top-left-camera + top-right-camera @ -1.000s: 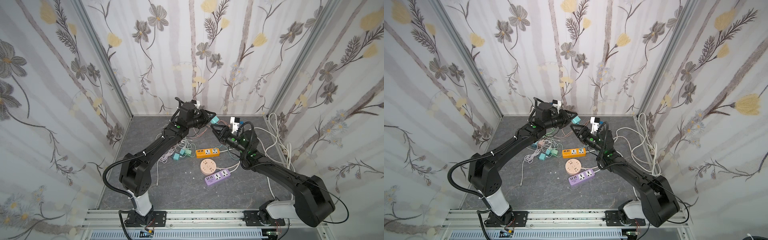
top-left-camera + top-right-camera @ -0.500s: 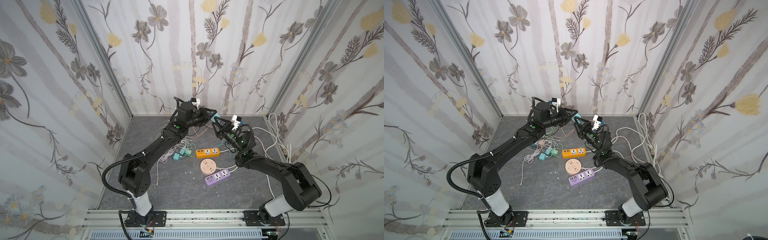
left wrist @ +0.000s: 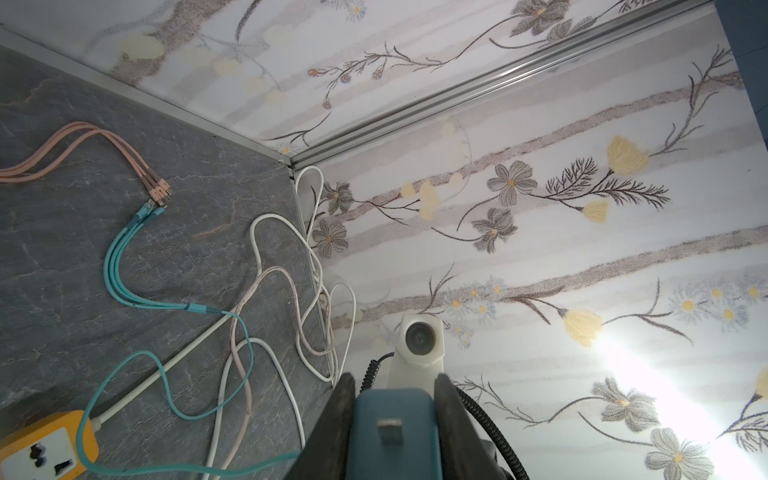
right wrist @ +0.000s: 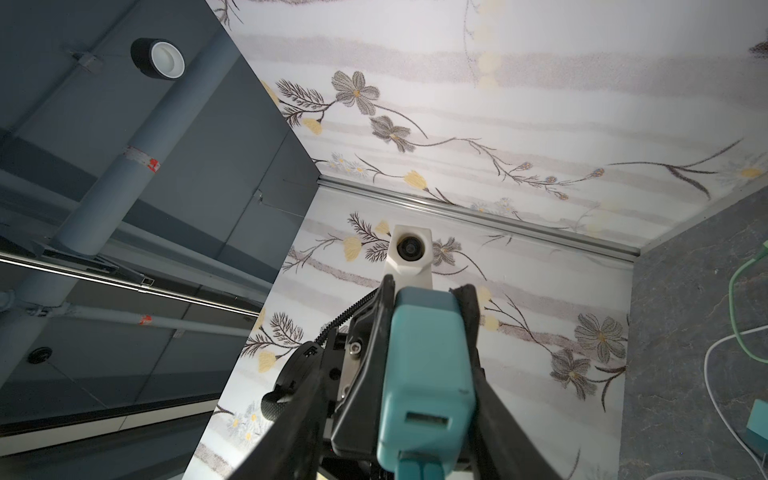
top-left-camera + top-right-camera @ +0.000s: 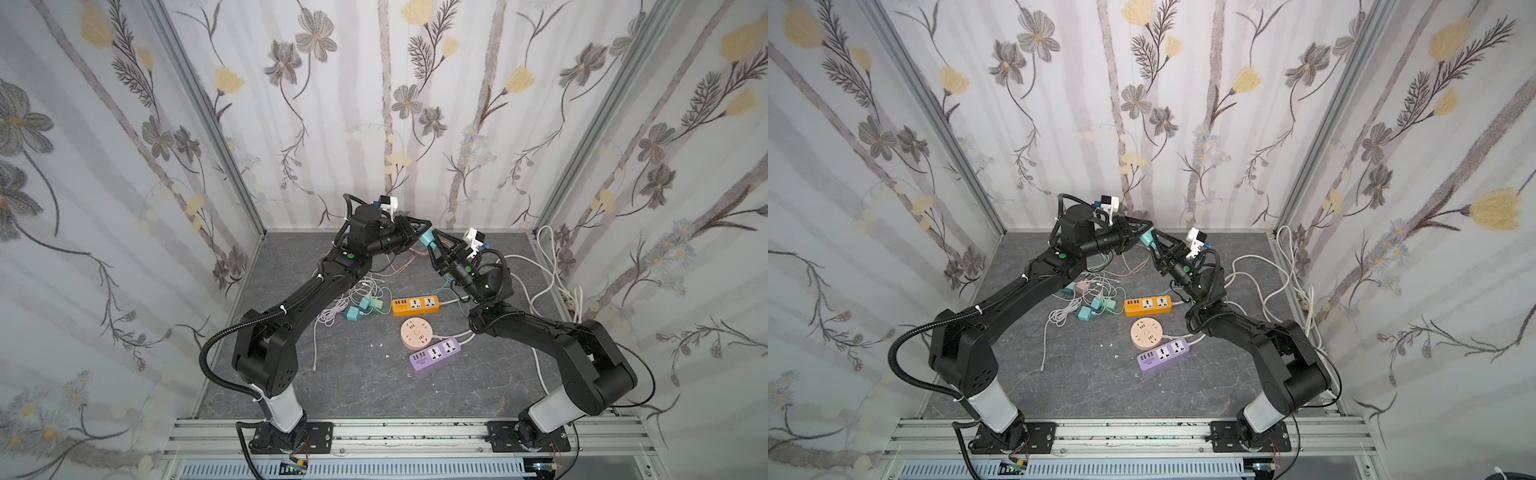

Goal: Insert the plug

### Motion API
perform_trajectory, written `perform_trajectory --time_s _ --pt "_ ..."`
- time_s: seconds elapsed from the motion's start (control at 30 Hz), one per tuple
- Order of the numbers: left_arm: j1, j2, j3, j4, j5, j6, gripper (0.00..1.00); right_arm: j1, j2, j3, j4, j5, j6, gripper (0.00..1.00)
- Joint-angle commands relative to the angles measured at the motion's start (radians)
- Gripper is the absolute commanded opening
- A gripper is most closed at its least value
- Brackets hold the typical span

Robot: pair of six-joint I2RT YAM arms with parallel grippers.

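3 floral walls (image 5: 374, 104) enclose a grey stone-look floor (image 5: 365, 386).
Left gripper (image 3: 395, 401) clamps the teal plug (image 4: 424, 365), long axis tilted, cable end down; my right gripper (image 5: 434, 246) flanks it, grip unclear.

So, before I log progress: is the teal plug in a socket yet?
Out. The left gripper holds the teal plug in the air, well clear of the orange power strip lying on the table.

Even, bright light, soft shadows; white glare on the wallpaper (image 3: 619, 365) in left wrist view.
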Motion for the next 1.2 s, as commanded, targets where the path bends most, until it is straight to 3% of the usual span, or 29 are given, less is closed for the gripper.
perform_trajectory --time_s 0.0,0.3,0.5,0.53,0.57,0.67,0.83,1.0,1.07,1.17 --pt "0.001 -0.006 -0.002 0.017 0.019 0.027 0.0 0.002 -0.003 0.004 0.029 -0.003 0.004 0.45" --pt "-0.001 0.001 0.005 -0.011 0.039 0.074 0.0 0.001 0.004 -0.003 0.029 0.002 -0.005 0.26" --pt "-0.001 -0.005 0.005 -0.048 0.046 0.11 0.0 0.001 -0.007 -0.019 0.001 0.008 -0.052 0.0" --pt "-0.001 -0.008 0.005 -0.064 0.04 0.124 0.0 -0.002 -0.011 -0.022 -0.007 0.005 -0.067 0.0" --pt "-0.001 -0.011 0.005 -0.08 0.031 0.138 0.05 -0.004 -0.014 -0.024 -0.016 -0.002 -0.082 0.0" --pt "0.0 -0.032 0.003 -0.182 -0.048 0.217 0.36 -0.023 -0.023 -0.036 -0.062 -0.022 -0.13 0.0" --pt "0.002 -0.071 -0.004 -0.443 -0.305 0.359 0.72 -0.123 -0.031 -0.056 -0.218 -0.114 -0.271 0.0" --pt "0.007 -0.123 -0.06 -0.54 -0.424 0.432 0.93 -0.277 -0.074 0.031 -0.527 -0.246 -0.505 0.0" --pt "0.01 -0.144 -0.103 -0.567 -0.453 0.452 0.99 -0.33 -0.092 0.128 -0.722 -0.272 -0.653 0.0" --pt "0.02 -0.17 -0.139 -0.587 -0.492 0.471 1.0 -0.398 -0.072 0.379 -1.07 -0.296 -0.938 0.0"
